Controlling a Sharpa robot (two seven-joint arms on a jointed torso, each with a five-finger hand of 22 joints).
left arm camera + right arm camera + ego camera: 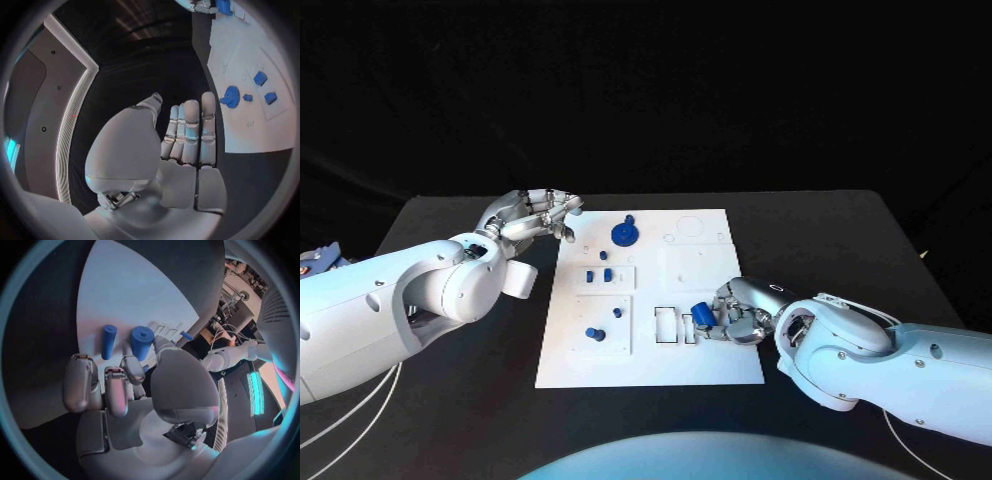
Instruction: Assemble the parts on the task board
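My right hand (744,312) sits low over the right edge of the white rectangular task board (653,355), fingers curled in and pinching a small blue cylindrical part (702,315) near the slotted cut-outs in the board's lower middle. In the right wrist view, the fingertips (133,371) close around that blue part (141,340), with a slimmer blue peg (108,341) just beside it. My right forearm reaches in across the black tabletop (444,410) from the right.

My left hand (538,213) hovers off the board's upper left corner, holding nothing; in the left wrist view its fingers (190,127) are straight and side by side, with the thumb apart.

On the board lie a round blue disc part with a knob (626,233) near the top, small blue blocks (597,275) below it, and another small blue piece (594,333) lower left.
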